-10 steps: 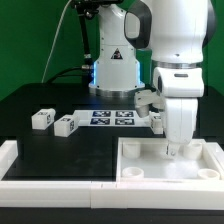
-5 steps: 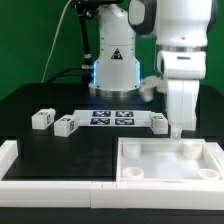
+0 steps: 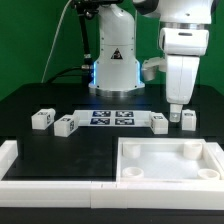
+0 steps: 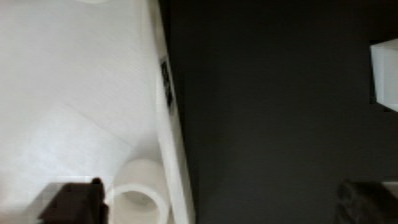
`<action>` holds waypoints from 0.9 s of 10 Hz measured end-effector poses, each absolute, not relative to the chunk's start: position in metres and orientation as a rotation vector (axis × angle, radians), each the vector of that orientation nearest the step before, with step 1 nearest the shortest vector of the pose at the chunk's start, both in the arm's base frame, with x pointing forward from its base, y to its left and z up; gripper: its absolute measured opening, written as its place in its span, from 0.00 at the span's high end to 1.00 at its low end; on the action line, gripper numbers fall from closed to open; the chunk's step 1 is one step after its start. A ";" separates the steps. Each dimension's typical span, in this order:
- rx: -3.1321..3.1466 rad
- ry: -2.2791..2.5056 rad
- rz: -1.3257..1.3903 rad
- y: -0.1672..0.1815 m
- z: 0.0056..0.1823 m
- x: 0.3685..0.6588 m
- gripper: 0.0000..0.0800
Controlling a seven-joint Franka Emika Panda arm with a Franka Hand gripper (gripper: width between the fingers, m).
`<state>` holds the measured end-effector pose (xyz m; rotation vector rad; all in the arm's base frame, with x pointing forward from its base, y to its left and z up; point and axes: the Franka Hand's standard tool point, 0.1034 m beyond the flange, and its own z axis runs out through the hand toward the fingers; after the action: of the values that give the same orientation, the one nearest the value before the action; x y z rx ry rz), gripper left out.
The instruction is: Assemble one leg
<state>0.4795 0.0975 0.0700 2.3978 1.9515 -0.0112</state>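
Four small white legs with black-and-white tags lie on the black table: two at the exterior view's left (image 3: 41, 120) (image 3: 65, 125) and two at its right (image 3: 158, 122) (image 3: 188, 119). My gripper (image 3: 176, 111) hangs above the table between the two right legs, just beyond the far edge of the large white tray-like part (image 3: 150, 160). In the wrist view the two dark fingers (image 4: 71, 200) stand far apart with nothing between them, over the tray's edge and one round corner socket (image 4: 139, 200). A white block edge (image 4: 386, 75) shows at the side, probably a leg.
The marker board (image 3: 112, 118) lies between the leg pairs. A raised white border (image 3: 12, 160) runs along the left and front of the table. The robot base (image 3: 115, 65) stands at the back.
My gripper has risen from low over the tray's far right corner to well above the table, staying open and empty. The rightmost leg, hidden before, now shows.
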 end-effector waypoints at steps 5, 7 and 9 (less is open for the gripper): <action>2.903 1.093 0.050 0.114 0.071 0.458 0.19; 3.016 0.776 0.062 0.119 0.074 0.455 0.19; 3.102 0.522 0.064 0.119 0.072 0.453 0.19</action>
<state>0.4529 0.1188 0.0723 3.1020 0.5224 0.0641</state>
